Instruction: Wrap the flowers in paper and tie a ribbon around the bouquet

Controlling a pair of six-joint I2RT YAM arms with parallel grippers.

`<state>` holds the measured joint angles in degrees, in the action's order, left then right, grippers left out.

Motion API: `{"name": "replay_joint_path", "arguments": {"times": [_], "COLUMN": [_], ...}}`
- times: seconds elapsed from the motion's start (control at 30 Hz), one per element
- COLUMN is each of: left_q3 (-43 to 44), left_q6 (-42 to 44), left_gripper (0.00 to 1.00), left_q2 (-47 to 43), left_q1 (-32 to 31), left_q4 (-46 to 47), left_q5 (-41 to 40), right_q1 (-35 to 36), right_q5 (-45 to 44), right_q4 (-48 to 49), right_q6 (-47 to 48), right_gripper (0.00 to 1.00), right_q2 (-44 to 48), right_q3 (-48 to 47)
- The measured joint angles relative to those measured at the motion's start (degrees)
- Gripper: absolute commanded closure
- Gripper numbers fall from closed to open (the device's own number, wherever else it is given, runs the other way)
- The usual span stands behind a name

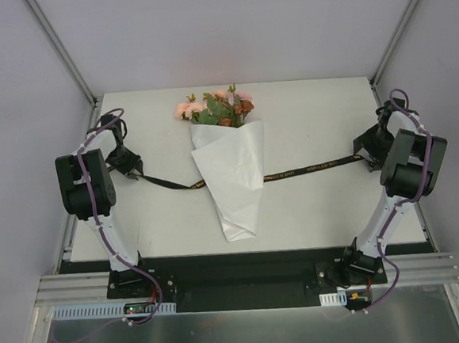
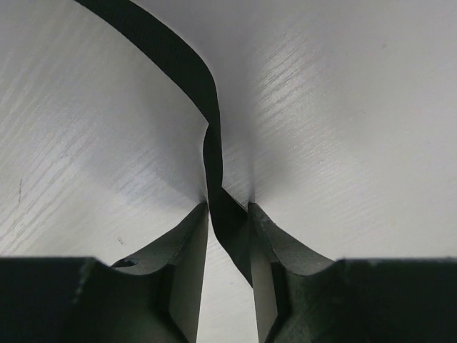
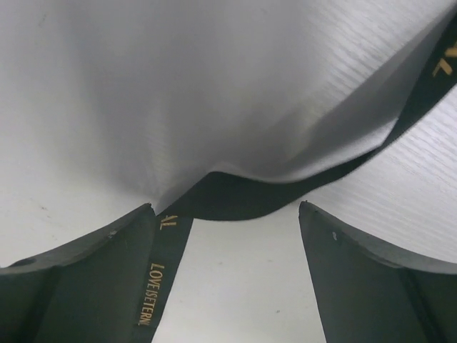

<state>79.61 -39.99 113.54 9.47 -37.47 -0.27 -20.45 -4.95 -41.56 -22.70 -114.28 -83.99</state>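
The bouquet lies in the middle of the table, with pink and rust flowers at the far end and the white paper wrapped as a cone around the stems. The black ribbon runs across the table, passing the cone at mid-height. My left gripper stands at its left end. In the left wrist view the ribbon twists down between the narrowly parted jaws of the left gripper and leans on the right finger. My right gripper is wide open over the gold-lettered ribbon.
The white table is walled in by grey panels with metal frame posts at the back corners. A dark strip and metal rail carrying the arm bases run along its near edge.
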Motion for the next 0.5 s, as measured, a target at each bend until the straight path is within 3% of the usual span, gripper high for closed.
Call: {"name": "replay_joint_path", "arguments": {"times": [0.07,0.2,0.23,0.33,0.37,0.4,0.5], "left_q3": [-1.0,-4.3,-4.9,-6.0,-6.1,-6.4,-7.6], "left_q6": [0.6,2.1,2.7,5.2,5.7,6.3,7.5], "left_gripper": [0.78,0.85,0.91,1.00,1.00,1.00,1.00], "left_q2": [-0.8,-3.4,-3.9,-6.7,-7.8,-9.3,-14.5], "left_q1": [0.0,0.0,-0.1,-1.2,-1.7,-2.3,-4.5], "left_q4": [0.7,3.2,3.5,4.1,4.3,4.6,5.6], "left_q5": [0.0,0.5,0.9,1.6,1.8,2.0,3.2], "right_q1": [0.0,0.0,-0.1,-0.2,-0.3,-0.4,-0.2], "right_q5": [0.7,1.6,1.6,1.9,2.0,2.3,3.8], "right_q4": [0.7,0.8,0.8,0.8,1.0,1.0,3.4], "right_q6": [-0.4,-0.9,-0.9,-1.1,-1.0,-0.8,-0.3], "right_gripper": [0.19,0.42,0.48,0.73,0.88,0.95,0.99], "right_q2": [-1.5,-2.5,-2.6,-2.8,-2.9,-2.9,-2.9], "right_q3": [-0.7,-1.8,-1.9,-1.9,-1.9,-1.9,-1.9]}}
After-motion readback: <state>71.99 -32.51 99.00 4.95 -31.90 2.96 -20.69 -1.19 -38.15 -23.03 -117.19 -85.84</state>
